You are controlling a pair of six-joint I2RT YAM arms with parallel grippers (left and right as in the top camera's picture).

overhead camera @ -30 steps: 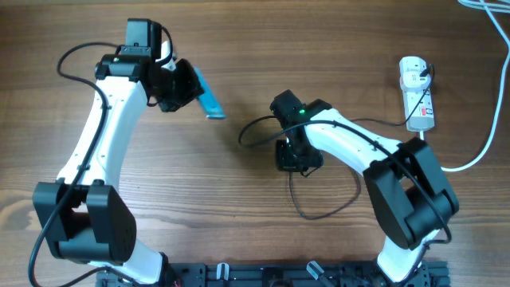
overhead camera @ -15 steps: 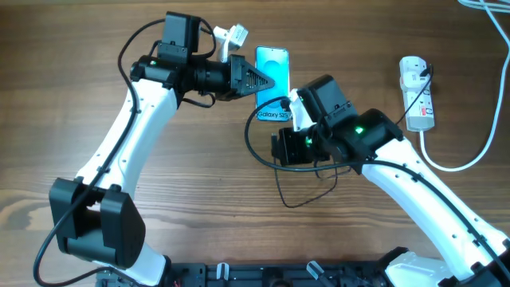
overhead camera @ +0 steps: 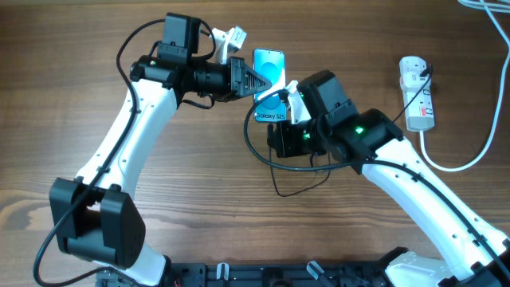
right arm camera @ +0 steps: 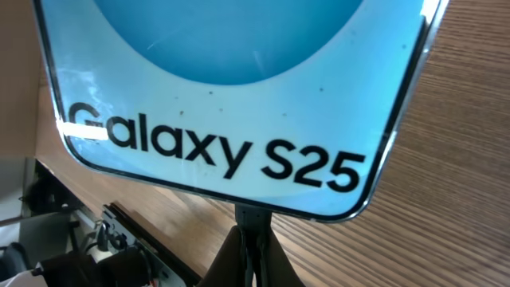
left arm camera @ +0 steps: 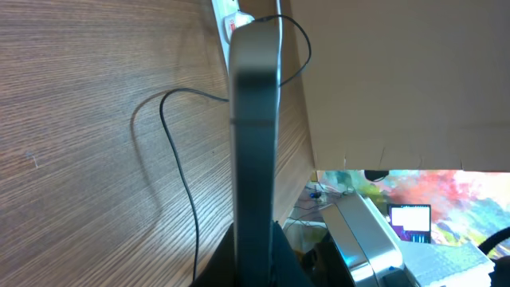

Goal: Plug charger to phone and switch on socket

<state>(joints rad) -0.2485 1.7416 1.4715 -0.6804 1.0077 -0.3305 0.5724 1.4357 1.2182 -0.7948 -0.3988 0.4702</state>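
The phone (overhead camera: 271,62), cyan screen with "Galaxy S25" text, is held off the table by my left gripper (overhead camera: 263,81), which is shut on its side. In the left wrist view the phone (left arm camera: 255,119) shows edge-on between the jaws (left arm camera: 253,263). My right gripper (overhead camera: 285,102) is shut on the charger's dark connector tip (right arm camera: 253,219), which touches the middle of the phone's bottom edge (right arm camera: 239,80). Whether it is seated, I cannot tell. The thin black charger cable (overhead camera: 246,134) hangs in a loop above the table. The white socket (overhead camera: 417,94) lies at the far right, apart from both grippers.
The socket's thick white cord (overhead camera: 478,155) runs off the right edge. The charger cable (left arm camera: 182,175) curves over the wood under the phone. The arm bases stand along the front edge (overhead camera: 263,275).
A second ago the arms were apart, the phone just left of centre. By half a second ago the right gripper with the connector had moved up and left to the phone's bottom edge.
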